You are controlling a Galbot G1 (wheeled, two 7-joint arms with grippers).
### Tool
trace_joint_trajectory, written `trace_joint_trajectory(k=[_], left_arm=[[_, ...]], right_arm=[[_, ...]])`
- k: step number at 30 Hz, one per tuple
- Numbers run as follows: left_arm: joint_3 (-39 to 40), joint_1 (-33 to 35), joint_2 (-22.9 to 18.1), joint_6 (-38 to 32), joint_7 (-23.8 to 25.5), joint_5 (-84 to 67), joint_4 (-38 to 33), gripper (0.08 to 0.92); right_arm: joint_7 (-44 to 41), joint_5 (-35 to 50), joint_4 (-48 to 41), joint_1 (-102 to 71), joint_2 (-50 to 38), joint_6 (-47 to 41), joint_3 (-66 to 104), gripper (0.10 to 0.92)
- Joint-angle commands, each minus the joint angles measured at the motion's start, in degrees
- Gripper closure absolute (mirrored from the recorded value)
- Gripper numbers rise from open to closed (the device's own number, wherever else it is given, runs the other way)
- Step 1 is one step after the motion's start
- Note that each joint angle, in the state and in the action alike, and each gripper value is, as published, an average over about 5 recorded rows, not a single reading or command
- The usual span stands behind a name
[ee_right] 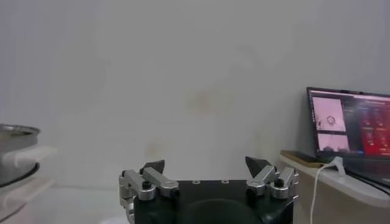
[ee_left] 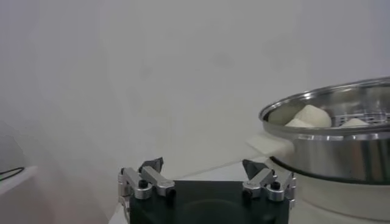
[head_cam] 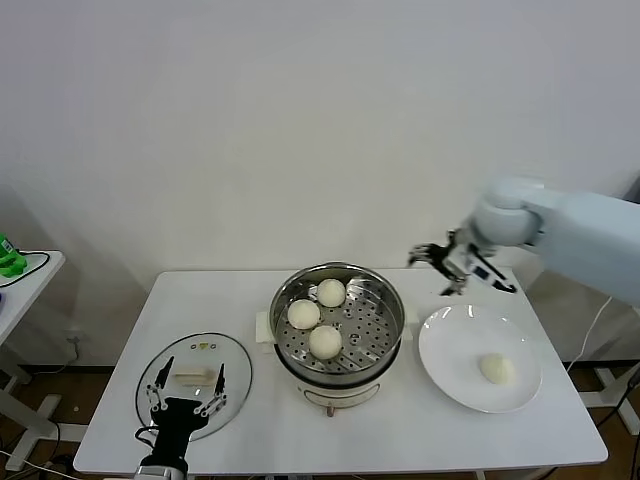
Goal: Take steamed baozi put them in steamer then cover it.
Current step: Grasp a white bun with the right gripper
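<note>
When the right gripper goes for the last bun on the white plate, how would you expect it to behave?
The baozi looks round and smooth, so a sideways nudge would probably roll it across the flat plate. It looks like soft dough, likely light and easily dented. The open right gripper hangs behind the plate.

Right arm [head_cam: 590, 235]: you see a thick, smooth pale blue-grey shell, ending in a rounded, lighter joint.
Right gripper [head_cam: 447, 266]: black and silver metal parts beyond that joint; up close [ee_right: 205, 166], a black block carries two silver finger mounts with dark pointed tips.
Screws: a black screw head sits in each silver mount (two small holes also line the block's top edge).
Left gripper [head_cam: 186, 388]: black body with thin, dark, silver-jointed fingers; a black cable loops beside its base.
Left gripper up close [ee_left: 203, 166]: the same black block, silver mounts, dark wedge tips.
</note>
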Motion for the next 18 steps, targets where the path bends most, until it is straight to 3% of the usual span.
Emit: trace_joint_trajectory(k=[1, 18], left_arm=[[1.39, -0.53, 0.48, -0.03, 0.0, 0.0, 0.22, 0.177], [1.89, -0.77, 0.07, 0.03, 0.06, 0.77, 0.74, 0.177]], right_arm=[[-1.47, 0.66, 1.6, -1.89, -12.36, -12.42, -5.82, 0.203], [3.97, 3.51, -5.71, -26.59, -12.2, -20.15, 11.81, 0.203]])
